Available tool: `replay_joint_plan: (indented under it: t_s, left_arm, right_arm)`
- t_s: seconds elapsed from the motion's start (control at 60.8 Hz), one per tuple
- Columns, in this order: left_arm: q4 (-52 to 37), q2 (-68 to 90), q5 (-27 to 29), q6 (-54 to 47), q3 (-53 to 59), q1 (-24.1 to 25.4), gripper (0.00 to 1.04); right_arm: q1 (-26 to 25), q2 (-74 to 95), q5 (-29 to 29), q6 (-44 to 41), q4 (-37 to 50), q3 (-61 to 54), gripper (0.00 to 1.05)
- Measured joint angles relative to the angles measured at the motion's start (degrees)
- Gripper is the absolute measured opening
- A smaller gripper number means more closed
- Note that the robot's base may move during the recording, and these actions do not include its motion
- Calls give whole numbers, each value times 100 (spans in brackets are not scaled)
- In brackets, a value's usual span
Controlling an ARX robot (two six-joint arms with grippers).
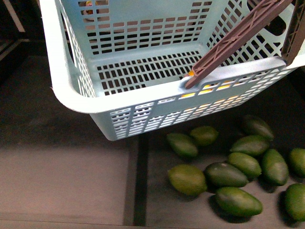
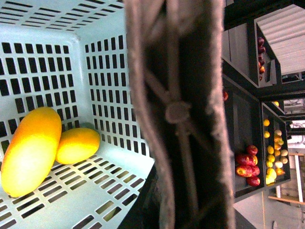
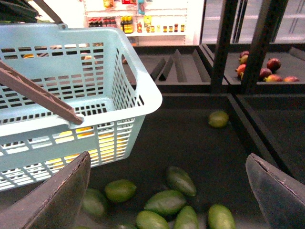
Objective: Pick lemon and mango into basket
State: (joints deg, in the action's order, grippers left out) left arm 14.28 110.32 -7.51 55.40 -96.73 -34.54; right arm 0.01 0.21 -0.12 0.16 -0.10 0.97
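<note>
The light turquoise basket [image 1: 119, 102] hangs above the dark shelf, its brown ribbed handle [image 1: 238, 38] raised. My left gripper is shut on the basket handle [image 2: 178, 114], which fills the left wrist view and hides the jaws. Inside the basket [image 2: 43, 71] lie a long yellow mango [image 2: 31, 150] and a smaller yellow lemon [image 2: 77, 144], touching. Yellow shows through the slots in the front view [image 1: 209, 90]. My right gripper [image 3: 167, 191] is open and empty, beside the basket [image 3: 138, 90] and above several green mangoes [image 3: 164, 201].
Several green mangoes [image 1: 236, 167] lie on the dark shelf under and right of the basket. One lone green fruit [image 3: 218, 119] sits further back. Dark shelf posts [image 3: 259, 43] stand beyond; red fruit [image 3: 271, 64] and other bins [image 2: 248, 167] lie behind.
</note>
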Motion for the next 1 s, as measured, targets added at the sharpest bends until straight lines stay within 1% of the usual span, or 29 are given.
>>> replay_joint_plan:
  t_s: [0.197, 0.247, 0.263, 0.28, 0.312, 0.345, 0.395, 0.428, 0.51, 0.576, 0.674, 0.789, 0.872, 1.003]
  left_arm:
    - [0, 0, 214, -103, 0, 111, 5]
    - [170, 31, 942, 153, -83, 52, 5]
    - [262, 52, 1375, 345, -129, 22, 5]
    - [291, 66, 1598, 487, -149, 15, 5]
    - [330, 140, 2474, 1207, -212, 0, 5]
    - [330, 205, 3143, 1904, -264, 20, 5]
    - [304, 262, 3617, 2382, -323, 160, 5]
    - [260, 302, 3733, 2511, -343, 286, 5]
    - [155, 378, 3735, 2662, -365, 671, 5]
    - [17, 494, 3501, 2830, -365, 1043, 5]
    - [-138, 688, 3237, 2911, -361, 1429, 5]
    - [-243, 981, 2970, 2850, -365, 1720, 5]
    - [-254, 1279, 2636, 2780, -437, 1869, 5]
    - [-232, 2022, 1886, 2632, -901, 2107, 5]
  right_arm:
    - [-2, -4, -15, 0, 0, 0, 96]
    - [-2, -4, -13, 0, 0, 0, 96]
    - [-2, -4, -15, 0, 0, 0, 96]
    - [-2, -4, -15, -2, 0, 0, 96]
    - [-2, -4, -15, 0, 0, 0, 96]
    - [-2, -4, -13, -2, 0, 0, 96]
    - [-2, -4, -7, -2, 0, 0, 96]
    - [-2, -4, 13, 0, 0, 0, 96]
    - [-2, -4, 31, 0, 0, 0, 96]
    - [-2, -4, 26, 0, 0, 0, 96]
    - [-2, -4, 9, 0, 0, 0, 96]
    - [-2, -4, 11, 0, 0, 0, 96]
    - [-2, -4, 13, 0, 0, 0, 96]
    - [-2, -4, 11, 0, 0, 0, 96]
